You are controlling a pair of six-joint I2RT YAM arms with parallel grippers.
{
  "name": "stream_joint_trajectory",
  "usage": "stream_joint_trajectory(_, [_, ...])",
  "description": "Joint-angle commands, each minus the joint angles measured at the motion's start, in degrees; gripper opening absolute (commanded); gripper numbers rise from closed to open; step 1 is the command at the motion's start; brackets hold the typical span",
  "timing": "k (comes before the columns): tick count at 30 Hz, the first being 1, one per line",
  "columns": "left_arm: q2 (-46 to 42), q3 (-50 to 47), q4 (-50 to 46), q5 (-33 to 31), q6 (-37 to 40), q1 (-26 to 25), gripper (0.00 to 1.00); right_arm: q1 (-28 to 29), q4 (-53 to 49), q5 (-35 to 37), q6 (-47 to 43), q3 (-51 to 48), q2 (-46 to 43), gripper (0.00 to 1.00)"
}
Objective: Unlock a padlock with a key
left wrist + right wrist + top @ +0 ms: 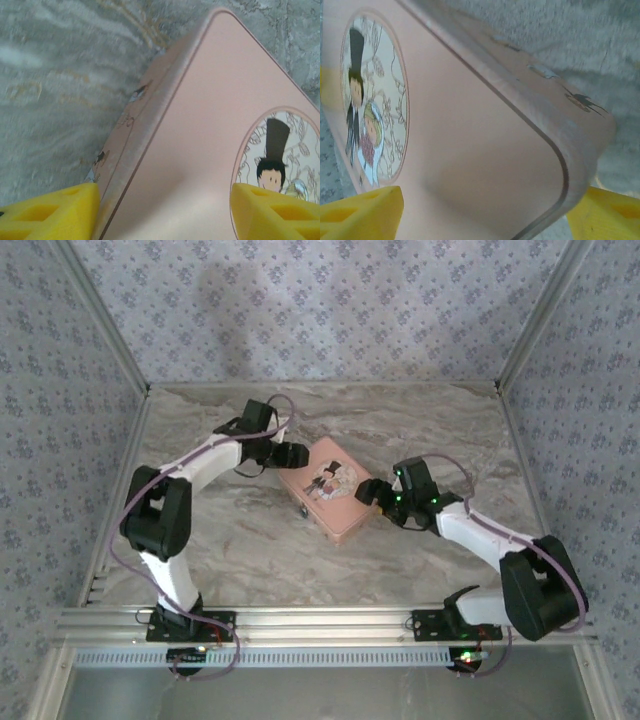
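Note:
The pink picture tin (331, 490) lies in the middle of the marble table (230, 540), lid up, with a cartoon couple on its oval label (372, 100). My left gripper (294, 455) is at the tin's far left corner, open, its yellow fingers (55, 212) spread over the tin's edge (165, 200). My right gripper (367, 490) is at the tin's right corner, open too, one yellow finger (362, 212) over the lid and the other past the corner (490, 212). The padlock and the key are hidden or out of view. A small dark speck (302, 510) at the tin's near-left edge is too small to identify.
Patterned walls (320, 310) close in the table at the back and on both sides. An aluminium rail (320, 620) runs along the near edge by the arm bases. Bare marble lies to the left and right of the tin.

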Motion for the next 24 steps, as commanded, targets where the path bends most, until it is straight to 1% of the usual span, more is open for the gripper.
stream_joint_trajectory(1, [-5.4,-5.0,2.7,3.7,-3.7,-2.0,0.69,-0.5,2.2,-2.1,-3.4,6.3,3.3,0.84])
stream_joint_trajectory(6, [-11.1,-12.7,6.2,1.5,-7.2,-3.9,0.69,-1.5,0.2,-3.9,-6.5,13.0,9.2,0.81])
stream_joint_trajectory(11, [-15.7,-19.0,10.4,-1.6,-12.0,-5.5,0.69,-2.4,-2.9,-6.2,-9.5,19.4,14.7,0.74])
stream_joint_trajectory(13, [-17.4,-21.3,12.2,-3.8,-14.0,-6.7,0.69,-2.7,-4.7,-7.2,-10.8,22.1,16.9,0.70])
stream_joint_trajectory(15, [-18.5,-23.0,14.2,-5.5,-15.7,-7.8,0.69,-2.9,-5.8,-7.8,-11.8,24.0,18.6,0.68])
stream_joint_trajectory(18, [-18.8,-24.0,16.2,-7.5,-17.6,-9.1,0.69,-3.2,-6.8,-8.4,-12.7,26.6,20.9,0.66])
stream_joint_trajectory(24, [-15.8,-21.6,16.3,-10.6,-17.4,-10.2,0.69,-4.5,-8.6,-8.3,-13.9,29.9,24.4,0.66])
